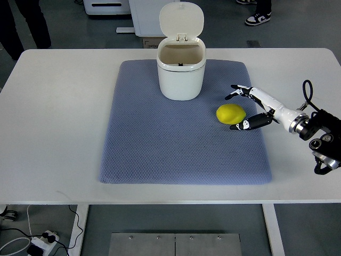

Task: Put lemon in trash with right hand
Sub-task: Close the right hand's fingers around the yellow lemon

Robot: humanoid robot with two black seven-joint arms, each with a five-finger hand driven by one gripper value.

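A white table (58,122) carries a blue-grey mat (160,149), on which a white trash bin (181,72) stands at the far edge with its lid flipped up. Right of the bin, a yellow lemon (230,114) lies on the mat. The robot's right hand (253,106) reaches in beside it, fingers spread around the fruit without gripping it.

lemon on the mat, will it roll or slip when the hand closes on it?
The lemon is rounded and smooth, so it may roll if nudged off-centre. The textured mat probably damps that. The right hand has open fingers flanking it; the skin looks firm, likely rigid.
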